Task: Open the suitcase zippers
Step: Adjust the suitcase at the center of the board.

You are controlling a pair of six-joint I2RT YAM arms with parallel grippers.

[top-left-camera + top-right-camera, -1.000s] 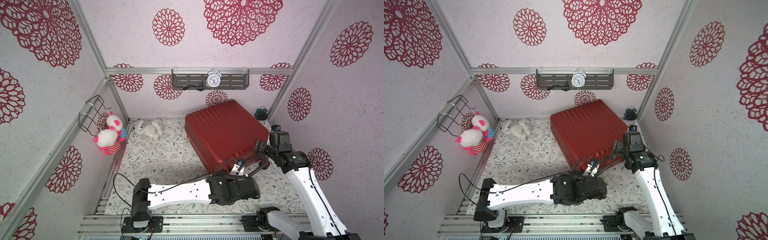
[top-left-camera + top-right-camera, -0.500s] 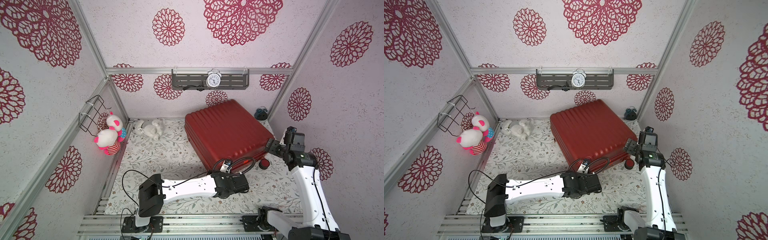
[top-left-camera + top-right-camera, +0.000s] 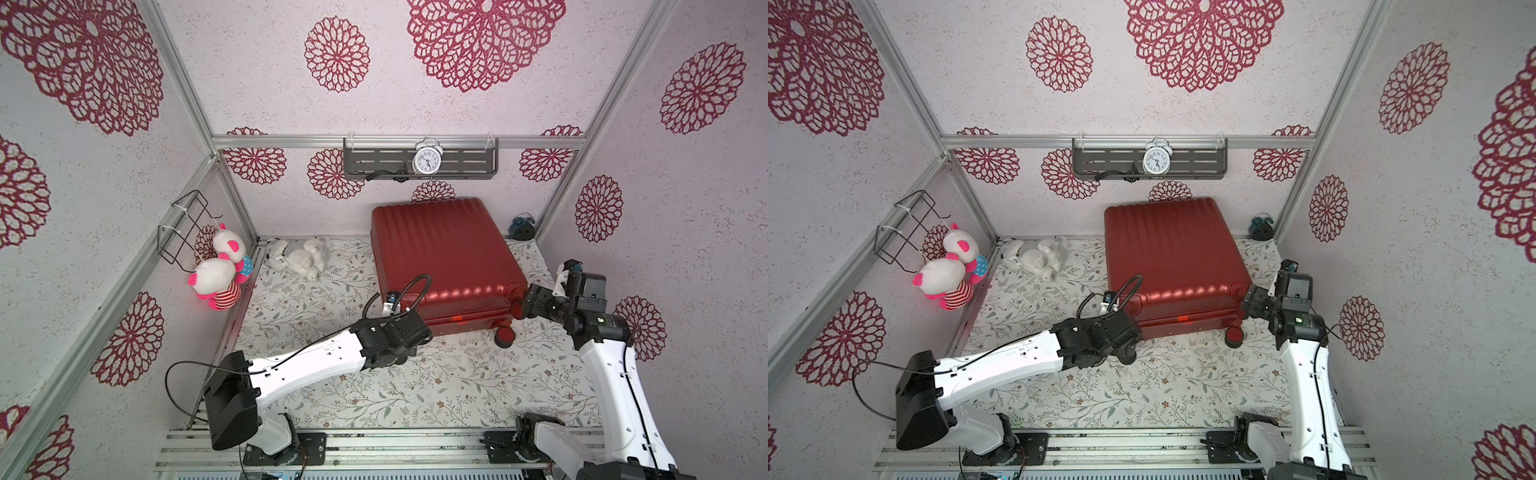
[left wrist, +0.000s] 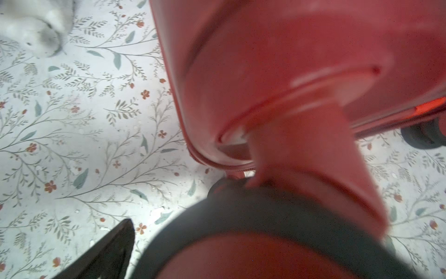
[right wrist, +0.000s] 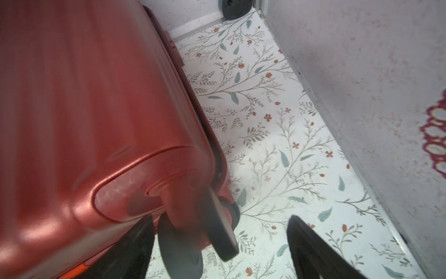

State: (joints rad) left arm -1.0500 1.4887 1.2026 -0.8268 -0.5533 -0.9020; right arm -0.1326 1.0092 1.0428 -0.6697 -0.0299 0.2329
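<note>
The red suitcase (image 3: pixel 444 253) is laid flat on the floral floor (image 3: pixel 415 386) against the back wall, right of the middle, with its wheels turned toward the arms. The right gripper (image 5: pixel 219 218) is spread wide around a corner wheel (image 5: pixel 178 251) and nothing is clamped. The left gripper (image 3: pixel 415 334) is held wide open and empty at the near-left corner, where the red zipper track (image 4: pixel 179 116) is seen along the seam.

Red ribbed hard-shell suitcase (image 3: pixel 444 257) lies flat, back right on my floral-patterned counter (image 3: pixel 415 386).
My left pincer (image 3: pixel 419 334) sits at its near left corner, my right pincer (image 3: pixel 524 305) at its near right corner; a white plush toy (image 3: pixel 297 259) lies left of it.
</note>
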